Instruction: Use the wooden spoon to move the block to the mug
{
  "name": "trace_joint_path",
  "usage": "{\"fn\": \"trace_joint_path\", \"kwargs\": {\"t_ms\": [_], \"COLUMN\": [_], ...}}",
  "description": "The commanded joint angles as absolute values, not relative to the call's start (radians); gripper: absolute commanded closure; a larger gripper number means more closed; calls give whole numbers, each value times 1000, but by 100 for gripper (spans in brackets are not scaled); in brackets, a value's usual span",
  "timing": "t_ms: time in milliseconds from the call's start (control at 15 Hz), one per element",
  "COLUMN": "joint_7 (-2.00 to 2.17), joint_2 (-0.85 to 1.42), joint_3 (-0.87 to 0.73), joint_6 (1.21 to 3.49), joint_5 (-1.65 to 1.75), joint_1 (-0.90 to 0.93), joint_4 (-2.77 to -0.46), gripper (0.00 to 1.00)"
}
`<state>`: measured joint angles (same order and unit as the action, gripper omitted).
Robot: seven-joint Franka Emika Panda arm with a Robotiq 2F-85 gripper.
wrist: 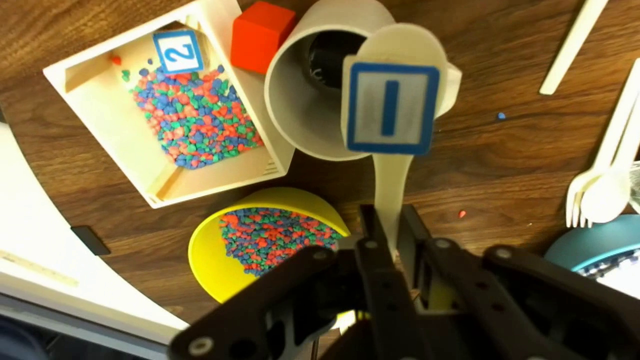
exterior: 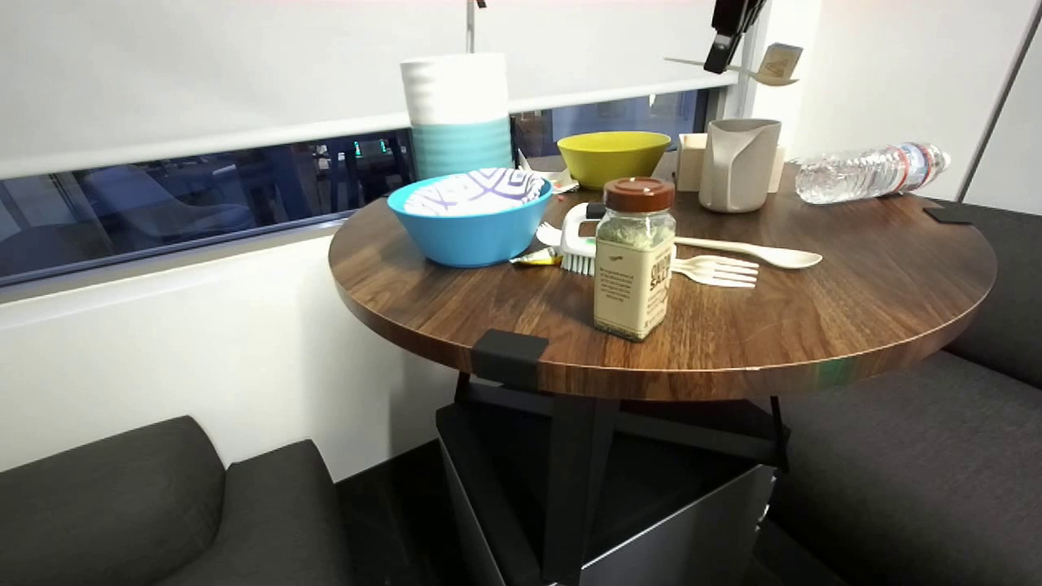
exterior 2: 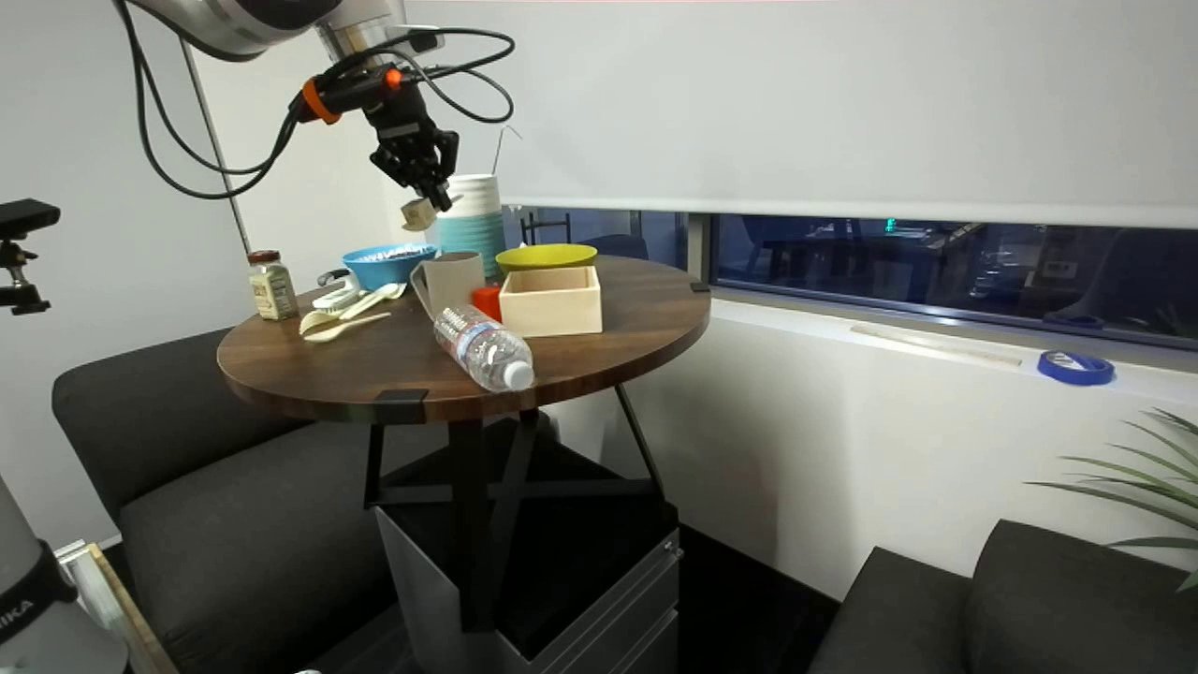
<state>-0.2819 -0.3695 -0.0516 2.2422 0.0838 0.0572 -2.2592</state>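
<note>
The wooden spoon (wrist: 391,175) is in the air above a round table (exterior: 879,268), its handle pinched between the nearly closed fingers of the gripper (wrist: 389,220). In the wrist view its long axis runs almost straight up, the oval end farthest from the gripper and overlapping the opening of the cream mug (wrist: 300,110). In an exterior view the spoon is close to level — oval end slightly lower — and above the mug. On that end rests a block (wrist: 392,107), its face framed in blue around a blue bar.

A red cube (wrist: 262,35) sits between the mug and an open wooden box (wrist: 112,112); a clear bottle (exterior 2: 482,346) lies on its side nearby. The box holds multicoloured pebbles (wrist: 200,120) and a block marked 2 (wrist: 178,51); a yellow bowl (wrist: 212,265) holds similar pebbles. Inside the mug is something black (wrist: 327,57), too unclear to name.
</note>
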Motion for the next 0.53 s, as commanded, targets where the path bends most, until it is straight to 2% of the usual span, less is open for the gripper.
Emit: {"fn": "trace_joint_path", "kwargs": {"t_ms": [0, 467], "joint_7": [-345, -477], "joint_2": [-359, -376], "joint_3": [-75, -131], "joint_6": [2316, 2437], "joint_5": [40, -136], "joint_1": [65, 113], "joint_4": [-2266, -2335], "gripper": [97, 97]}}
